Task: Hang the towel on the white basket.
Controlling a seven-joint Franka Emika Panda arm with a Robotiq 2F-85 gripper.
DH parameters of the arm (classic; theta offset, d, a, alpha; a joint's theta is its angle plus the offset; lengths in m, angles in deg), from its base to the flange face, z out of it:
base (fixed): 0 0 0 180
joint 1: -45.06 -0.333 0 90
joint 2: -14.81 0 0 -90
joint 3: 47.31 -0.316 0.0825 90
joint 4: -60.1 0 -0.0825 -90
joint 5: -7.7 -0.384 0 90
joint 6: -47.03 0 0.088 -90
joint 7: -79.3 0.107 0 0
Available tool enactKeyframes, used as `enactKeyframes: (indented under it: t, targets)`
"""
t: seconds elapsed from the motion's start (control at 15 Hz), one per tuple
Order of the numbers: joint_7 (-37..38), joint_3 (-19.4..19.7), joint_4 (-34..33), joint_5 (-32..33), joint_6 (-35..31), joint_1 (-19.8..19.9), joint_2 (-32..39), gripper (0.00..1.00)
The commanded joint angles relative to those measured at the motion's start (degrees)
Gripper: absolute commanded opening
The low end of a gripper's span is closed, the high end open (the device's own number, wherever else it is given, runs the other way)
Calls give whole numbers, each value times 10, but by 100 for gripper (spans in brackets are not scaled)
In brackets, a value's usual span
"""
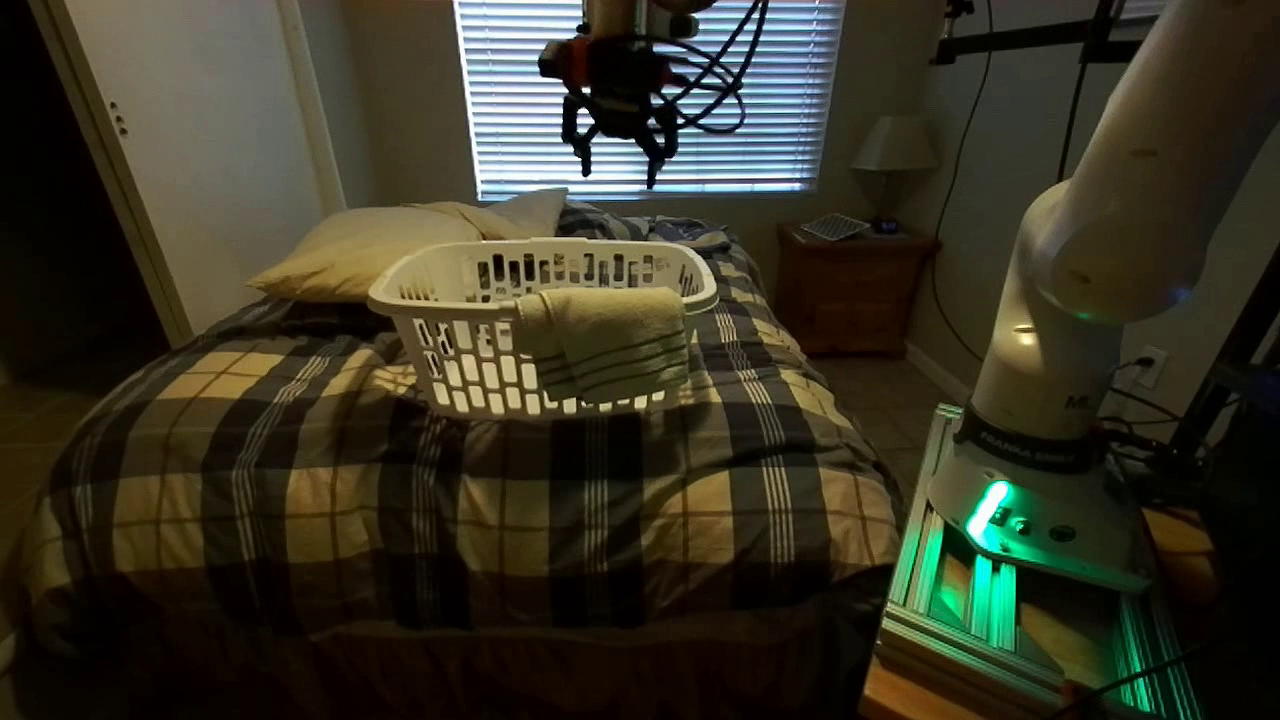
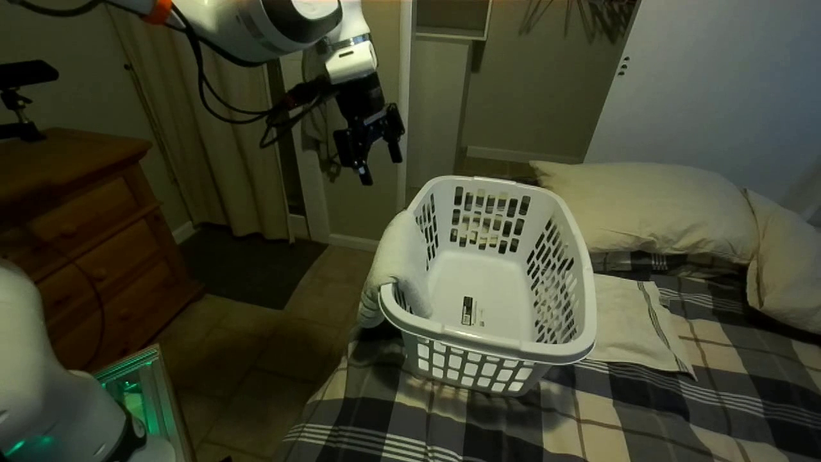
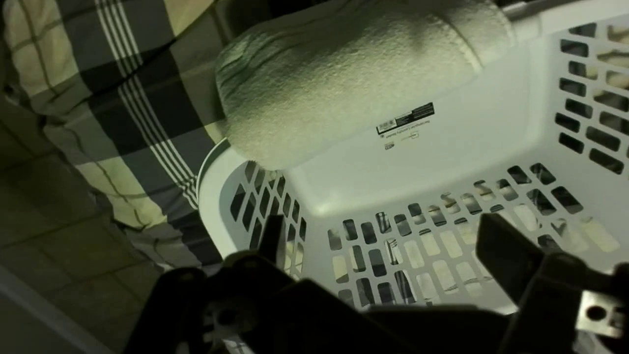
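Observation:
A pale cream towel with dark stripes (image 1: 610, 340) is draped over one long side of the white basket's rim. It also shows in an exterior view (image 2: 404, 256) and in the wrist view (image 3: 334, 78). The white basket (image 1: 455, 350) stands upright on the bed; it also shows in an exterior view (image 2: 487, 340) and the wrist view (image 3: 314, 241). A second flat pale cloth with a striped end (image 2: 632, 327) lies on the bed beside the basket's far long side. My gripper (image 1: 619, 178) is open and empty, raised above the basket; it also shows in an exterior view (image 2: 381, 171) and the wrist view (image 3: 381, 221).
The bed has a plaid cover (image 1: 600, 520). Pale pillows (image 2: 648, 205) lie near the basket. A nightstand with a lamp (image 1: 895, 150) stands by the window. A wooden dresser (image 2: 96, 237) stands behind the robot's base. Cables hang by the wrist.

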Motion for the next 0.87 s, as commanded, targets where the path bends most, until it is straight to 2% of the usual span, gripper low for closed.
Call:
enactKeyframes:
  t: [0.0,0.4,0.8]
  targets:
    - [-121,-5,5,-3,34,3,-29,100]
    - [-266,-10,11,-6,32,5,-49,100]
    - [-249,-21,0,-4,32,17,-32,100]
